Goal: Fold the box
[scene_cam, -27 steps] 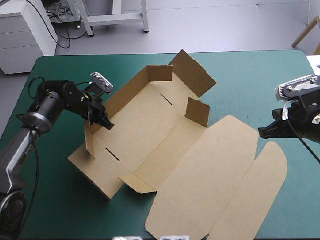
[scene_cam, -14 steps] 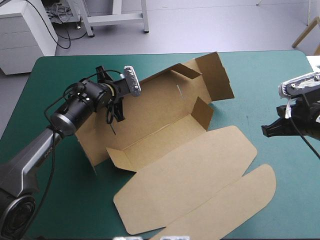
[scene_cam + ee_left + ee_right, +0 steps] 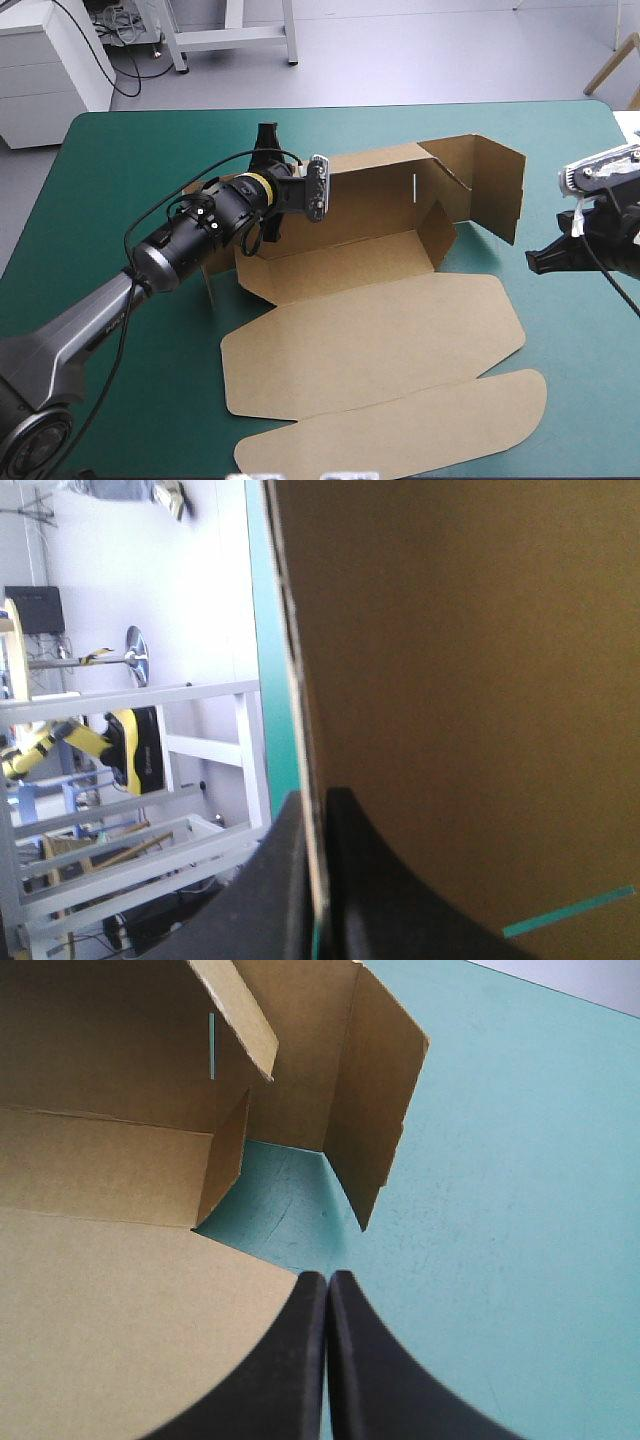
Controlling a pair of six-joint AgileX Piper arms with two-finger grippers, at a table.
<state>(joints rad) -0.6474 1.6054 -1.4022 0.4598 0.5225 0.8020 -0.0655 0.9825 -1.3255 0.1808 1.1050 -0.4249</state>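
The brown box [image 3: 370, 330] lies across the middle of the table. Its long back wall stands up, and its lid and tuck flap lie flat toward the front edge. My left gripper [image 3: 268, 222] is at the left end of that wall, shut on the board. In the left wrist view the box [image 3: 450, 680] fills the space ahead, and its edge runs between the left gripper [image 3: 318, 880] fingers. My right gripper [image 3: 532, 263] hovers shut and holds nothing, just right of the box's raised right end flaps [image 3: 495, 190]. The right gripper [image 3: 327, 1295] points at the box [image 3: 100, 1160] corner.
The teal-green cover [image 3: 560, 160] shows around the box, with a strip of it [image 3: 500, 1210] beside the right gripper. A small side flap [image 3: 213, 275] sticks out at the box's left end, under my left arm.
My left gripper has swung right and toward the far edge with the wall in it. The box turned with it, so the lid now lies toward the front edge. The right gripper barely moved.
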